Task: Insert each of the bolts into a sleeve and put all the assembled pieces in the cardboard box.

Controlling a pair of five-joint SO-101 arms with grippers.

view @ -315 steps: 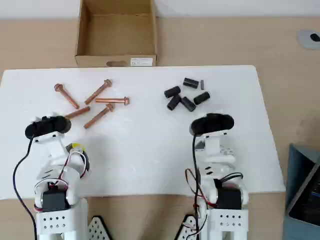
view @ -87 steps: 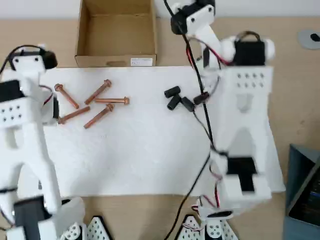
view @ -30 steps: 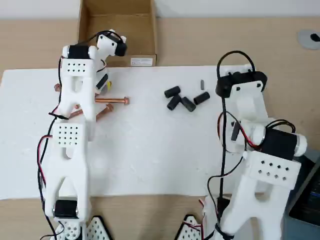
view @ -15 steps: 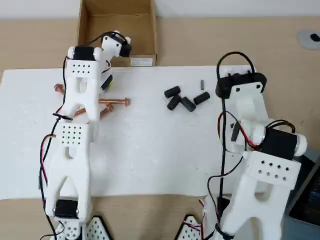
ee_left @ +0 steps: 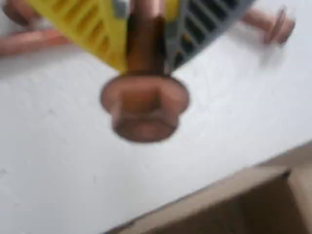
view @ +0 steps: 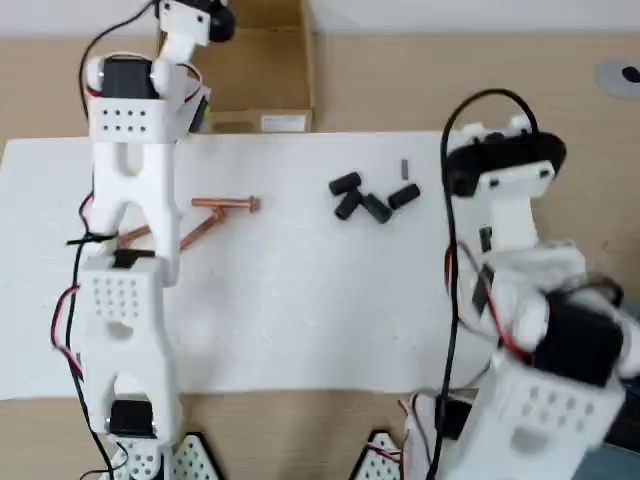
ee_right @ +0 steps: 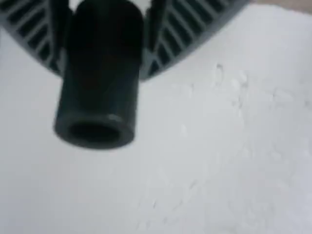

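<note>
My left gripper (ee_left: 146, 44) is shut on a copper bolt (ee_left: 145, 105), whose flanged head sticks out past the yellow and grey fingers above the white mat (ee_left: 73, 161). In the high view this gripper (view: 195, 108) sits at the mat's far edge, just in front of the cardboard box (view: 306, 70). My right gripper (ee_right: 105, 48) is shut on a black sleeve (ee_right: 100, 87), open bore outward, over the mat. Three loose bolts (view: 225, 203) lie left of centre. Several black sleeves (view: 376, 208) are clustered right of centre.
The left arm (view: 125, 200) stretches over the mat's left side and covers part of the bolt area. The right arm (view: 520, 260) stands over the mat's right edge. A small grey pin (view: 404, 168) lies behind the sleeves. The box's near wall (ee_left: 234, 204) is close to the held bolt.
The left arm has carried its bolt away from the other bolts toward the far edge by the box. The right arm has shifted slightly right and risen.
</note>
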